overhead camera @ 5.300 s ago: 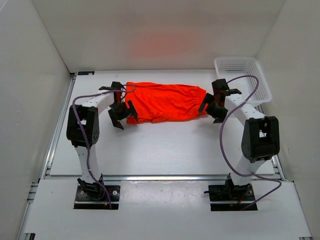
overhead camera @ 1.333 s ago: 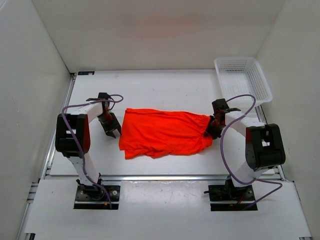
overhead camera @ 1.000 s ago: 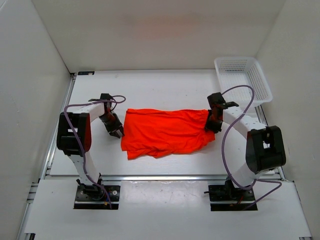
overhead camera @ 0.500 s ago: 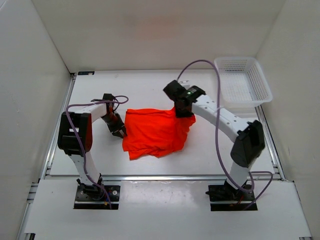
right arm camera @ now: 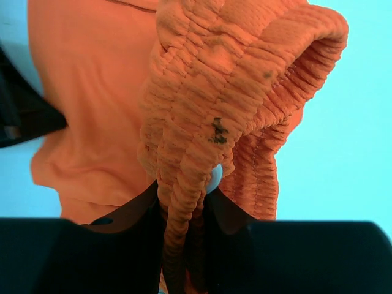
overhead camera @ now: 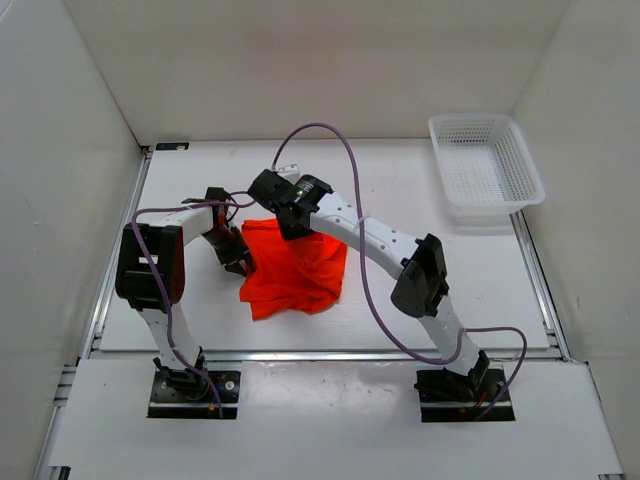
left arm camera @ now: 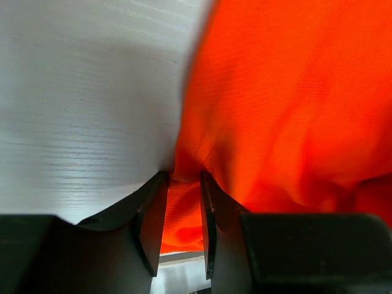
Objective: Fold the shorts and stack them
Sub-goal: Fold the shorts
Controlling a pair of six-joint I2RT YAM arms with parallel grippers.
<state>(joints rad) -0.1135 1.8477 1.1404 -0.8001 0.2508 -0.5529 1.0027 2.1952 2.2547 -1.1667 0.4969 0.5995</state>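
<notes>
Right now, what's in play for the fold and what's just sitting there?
In play: orange shorts; left gripper, shut on their edge; right gripper, shut on the waistband.
Sitting idle: white basket, far right corner.

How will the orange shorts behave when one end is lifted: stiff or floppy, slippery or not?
Probably floppy: the shorts sag and crease where the right tool holds them. Likely light, since thin fabric bunches between the left tool tips. The gathered waistband seems grippy, not slippery.
</notes>
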